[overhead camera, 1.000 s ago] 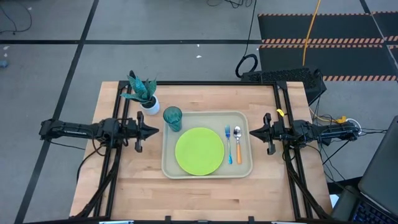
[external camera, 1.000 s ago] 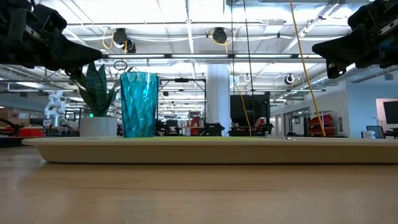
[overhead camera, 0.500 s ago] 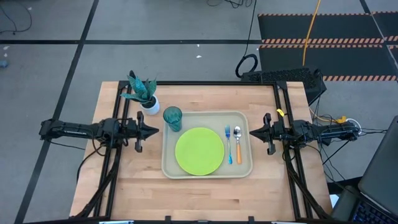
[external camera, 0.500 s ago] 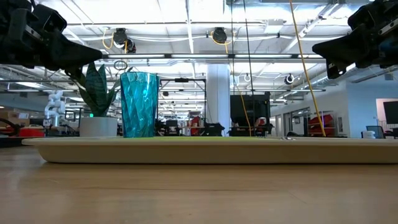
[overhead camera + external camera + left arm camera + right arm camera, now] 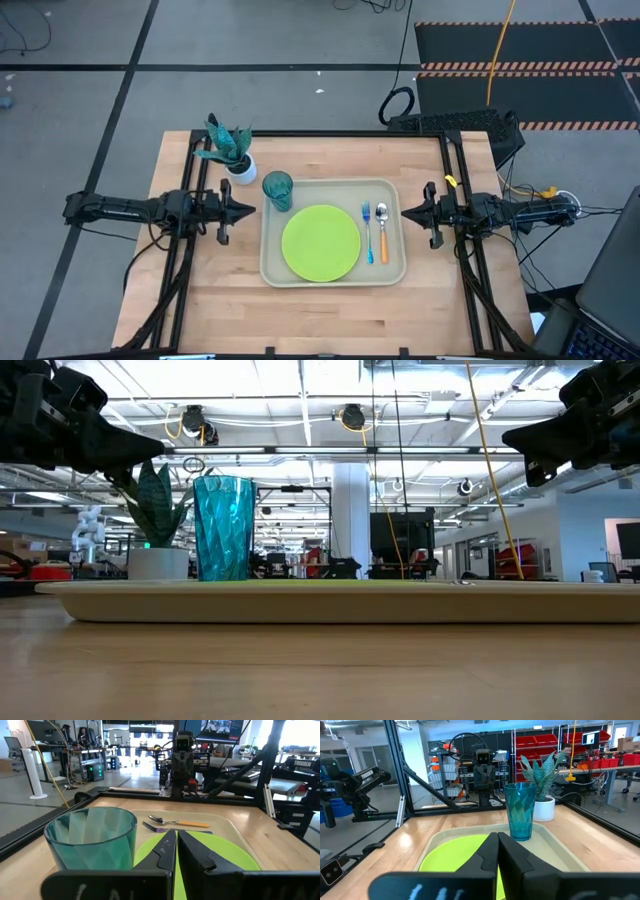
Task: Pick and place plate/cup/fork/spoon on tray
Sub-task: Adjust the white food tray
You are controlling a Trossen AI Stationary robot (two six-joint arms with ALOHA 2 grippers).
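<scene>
**All four pieces on the tray, both arms off to the sides**

From my station, going left to right: the left end effector (image 5: 248, 210) hangs over the wooden surface (image 5: 210, 290) just left of the tray (image 5: 333, 277), its fingers pressed together and holding nothing; beyond it, near the far left corner, I see a white pot with a green plant (image 5: 233, 152) on the surface, outside the tray; the tray itself lies flat at the middle of the surface; the cup (image 5: 278, 190) stands upright in the tray's far left corner; the plate (image 5: 321, 243) lies flat in the tray's middle, just beside the cup; right of the plate I see the fork (image 5: 367, 231) and then the spoon (image 5: 382, 231), side by side and parallel, heads toward the far rim, both inside the tray; the right end effector (image 5: 405, 212) hangs just right of the tray, its fingers likewise pressed together and empty; in the low view both arms sit above the tray's height, and the cup stands clear against the room behind.
</scene>
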